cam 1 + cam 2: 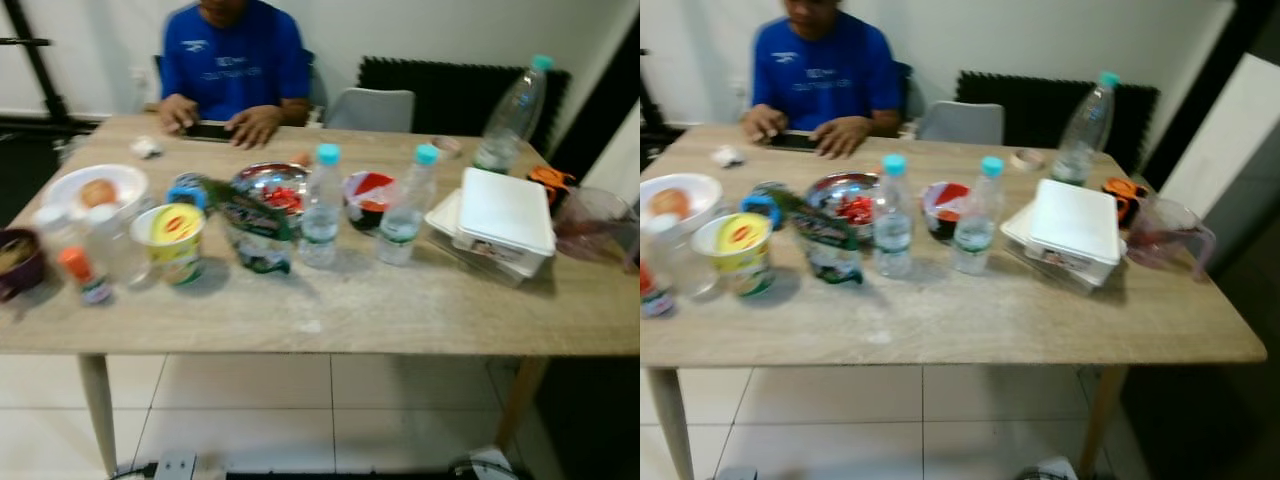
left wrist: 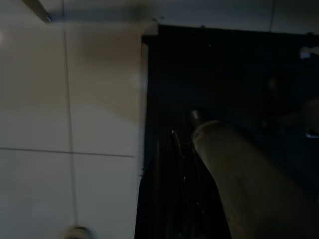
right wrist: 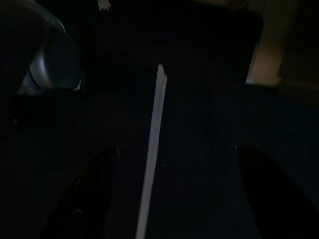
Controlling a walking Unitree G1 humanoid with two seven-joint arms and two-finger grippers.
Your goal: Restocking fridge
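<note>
In the left eye view, a light wooden tabletop (image 1: 420, 310) stands on a white tiled floor, crowded with groceries. Two small clear plastic water bottles with teal caps (image 1: 321, 210) stand upright near the centre, the second at three o'clock from the first. At nine o'clock from them lies a dark green snack bag (image 1: 255, 230), then a yellow-lidded tub (image 1: 175, 240). A white-lidded plastic food container (image 1: 500, 215) sits at three o'clock from the bottles, and a tall clear bottle with a teal cap (image 1: 512, 115) stands at the far edge, at one o'clock. A person in a blue shirt (image 1: 235, 55) sits at twelve o'clock, hands resting on the far edge.

The right eye view gives the same layout, with a clear measuring jug (image 1: 1170, 235) at the tabletop's right end.

The left wrist view is dim: the left end effector (image 2: 172, 189) hangs over pale floor tiles, and whether its fingers are apart or together cannot be told.

In the right wrist view, the right end effector (image 3: 174, 194) hangs in shadow with its two black fingers spread wide apart.

Both arms hang low, so the bottles lie ahead and above them, long axes vertical; being near centre, neither arm looks clearly nearer.
</note>
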